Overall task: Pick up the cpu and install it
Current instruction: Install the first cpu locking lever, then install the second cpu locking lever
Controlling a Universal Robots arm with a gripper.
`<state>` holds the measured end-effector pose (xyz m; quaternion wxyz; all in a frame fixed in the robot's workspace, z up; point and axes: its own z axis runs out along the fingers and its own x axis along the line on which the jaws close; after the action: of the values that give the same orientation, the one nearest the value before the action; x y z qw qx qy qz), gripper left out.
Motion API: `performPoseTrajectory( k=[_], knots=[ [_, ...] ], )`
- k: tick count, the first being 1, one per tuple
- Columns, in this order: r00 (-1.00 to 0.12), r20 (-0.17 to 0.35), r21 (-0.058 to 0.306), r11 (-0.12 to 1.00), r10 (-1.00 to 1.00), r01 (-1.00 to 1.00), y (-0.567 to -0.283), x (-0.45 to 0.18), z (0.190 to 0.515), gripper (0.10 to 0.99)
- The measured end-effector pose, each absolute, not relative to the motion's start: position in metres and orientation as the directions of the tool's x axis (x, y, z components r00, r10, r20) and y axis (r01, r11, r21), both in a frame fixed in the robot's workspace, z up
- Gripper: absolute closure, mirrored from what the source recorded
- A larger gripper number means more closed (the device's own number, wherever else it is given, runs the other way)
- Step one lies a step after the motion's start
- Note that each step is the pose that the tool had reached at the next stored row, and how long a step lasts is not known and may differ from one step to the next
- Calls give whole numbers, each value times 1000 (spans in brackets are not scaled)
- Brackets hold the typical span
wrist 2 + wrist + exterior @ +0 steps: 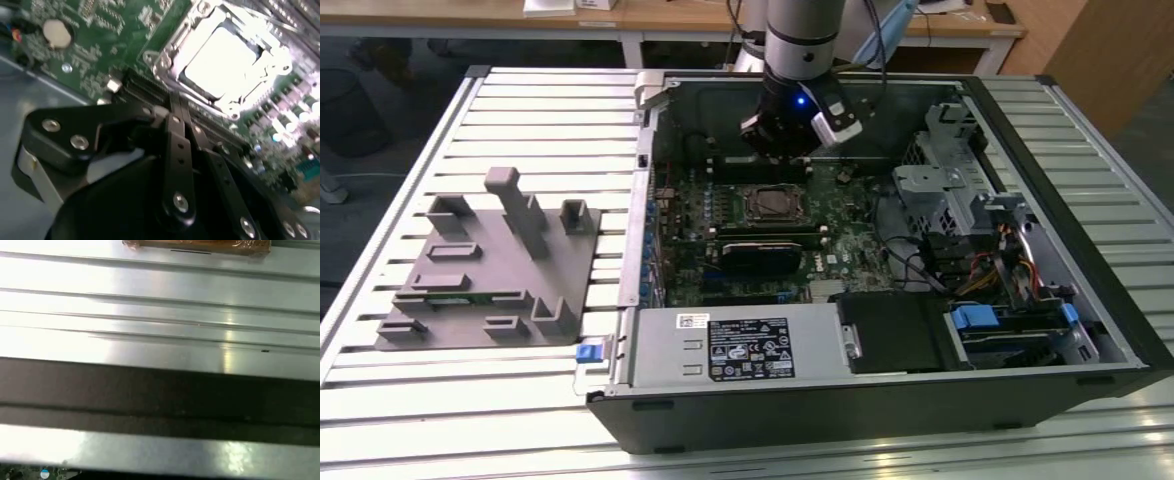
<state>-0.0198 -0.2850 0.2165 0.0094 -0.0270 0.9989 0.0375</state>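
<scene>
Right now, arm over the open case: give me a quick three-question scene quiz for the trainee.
1. True or false: the cpu lies in the socket.
2. The grey holder stands: A) inside the case; B) on the table, on the exterior view's left of the case; C) on the label.
3. Fill in: the gripper hangs over the ____.

Key: 1 true; 2 B; 3 motherboard.

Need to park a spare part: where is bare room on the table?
Bare slats lie between the grey plastic holder and the open computer case, and around the holder toward the table edges. Inside the case it is crowded with boards, cables and drive cages.
</scene>
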Motion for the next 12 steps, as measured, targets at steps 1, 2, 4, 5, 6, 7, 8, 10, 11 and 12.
performPoseTrajectory(
  k=[1, 2, 4, 5, 6, 7, 8, 10, 11, 12],
  knots=[
    [-998, -21, 74, 996, -53, -55, -285, -20, 218, 980],
    [-998, -21, 74, 996, -53, -55, -285, -20, 218, 980],
    [-998, -21, 74, 996, -53, -55, -286, -20, 218, 980],
    [-998, -21, 74, 996, -53, -55, -287, -20, 218, 980],
    [-998, -21, 74, 996, -53, -55, -287, -20, 218, 980],
    [-998, -21, 75, 996, -53, -55, -288, -20, 218, 980],
    [-998, -21, 74, 996, -53, -55, -288, -20, 218, 980],
    [-998, -21, 74, 996, -53, -55, -289, -20, 218, 980],
    [-998, -21, 74, 996, -53, -55, -289, -20, 218, 980],
    [-998, -21, 74, 996, -53, -55, -289, -20, 218, 980]
  ],
)
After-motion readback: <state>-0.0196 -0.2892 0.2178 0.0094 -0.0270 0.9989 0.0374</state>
